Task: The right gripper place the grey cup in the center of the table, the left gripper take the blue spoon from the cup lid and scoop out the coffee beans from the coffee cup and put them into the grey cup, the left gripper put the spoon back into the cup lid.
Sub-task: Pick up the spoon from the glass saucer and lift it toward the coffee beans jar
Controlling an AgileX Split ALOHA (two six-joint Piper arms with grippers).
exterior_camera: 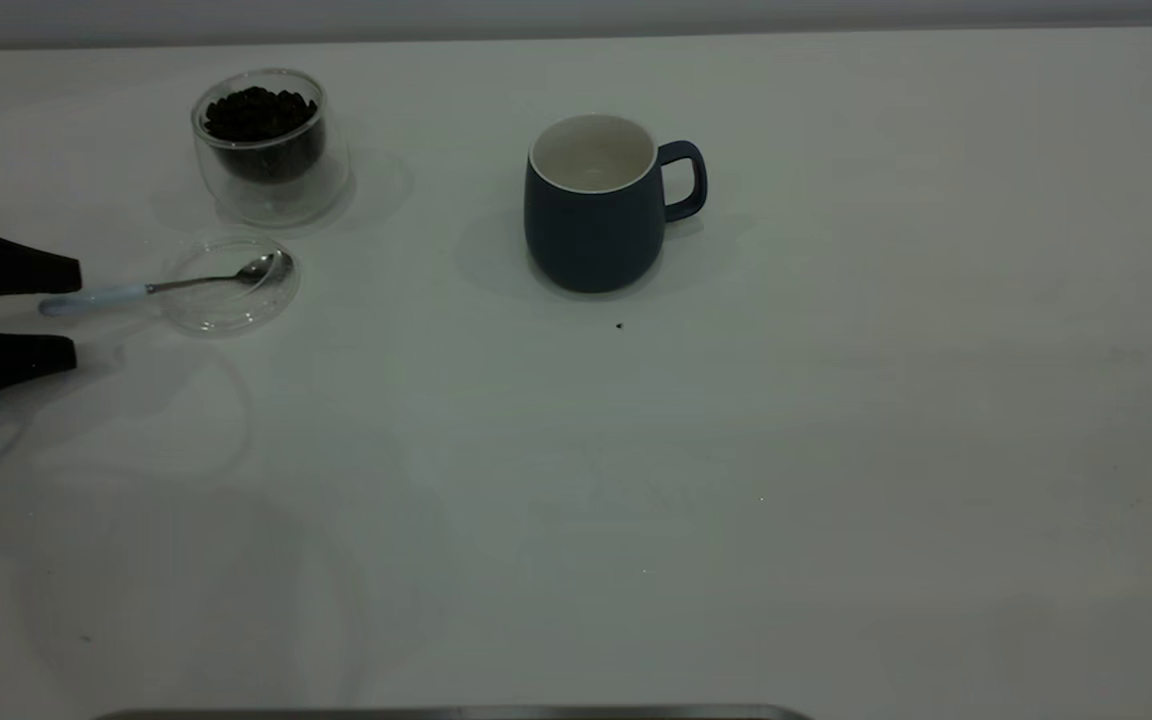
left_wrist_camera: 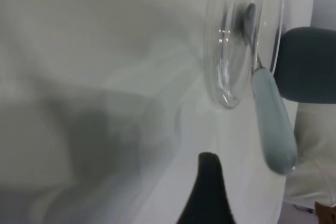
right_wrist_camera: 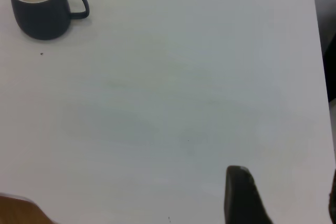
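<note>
Left tool [exterior_camera: 61,315] spread wide, fingers flanking blue spoon [exterior_camera: 166,287] handle, not gripping.

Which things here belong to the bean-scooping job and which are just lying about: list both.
Job:
- grey cup
- coffee cup holding coffee beans
- blue spoon resting in the cup lid
- left end effector, open, straddling the spoon handle's end
- table

Lying about:
- dark speck near the grey cup
</note>
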